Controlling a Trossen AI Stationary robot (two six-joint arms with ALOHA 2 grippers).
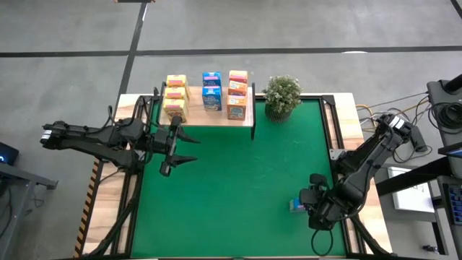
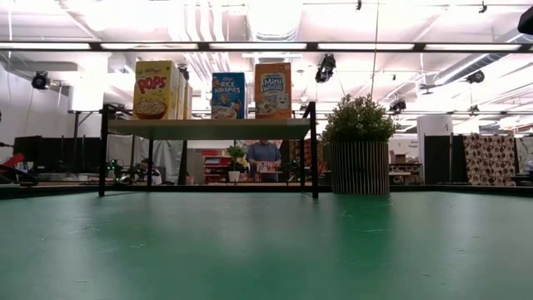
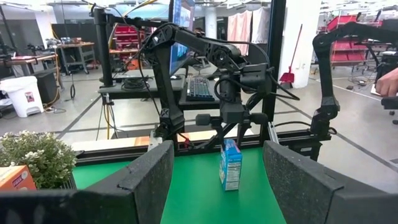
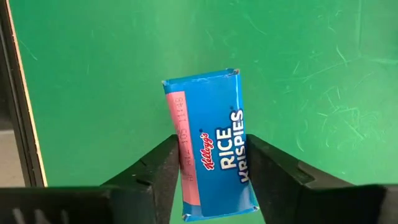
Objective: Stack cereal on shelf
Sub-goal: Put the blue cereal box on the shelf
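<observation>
A green-topped bench (image 1: 238,180) seen from above. At its 12 o'clock edge stands a low wooden shelf (image 1: 216,115) carrying eight small cereal boxes in three rows: three yellow (image 1: 175,96), two blue (image 1: 211,91) and three orange-red (image 1: 237,94). A potted plant (image 1: 281,96) sits just to the right of the shelf.

The ninth box, a blue cereal box (image 4: 211,146), stands upright near the bench's 4 o'clock corner. The right hand (image 4: 211,168) has its fingers on either side of this box, touching or nearly touching its broad faces; it appears clamped on the box, though the grip looks high and the box leans slightly.

The left hand (image 1: 186,147) hovers just in front of the shelf at about 10 o'clock, fingers (image 3: 149,180) spread apart and holding nothing.

Risks, as a judgement: the tilted box may twist or slip in the grip during lifting. The carry across to the shelf is long, and the blue row's free spot lies between full neighbours, so a skewed box could knock them over or clip the plant.
</observation>
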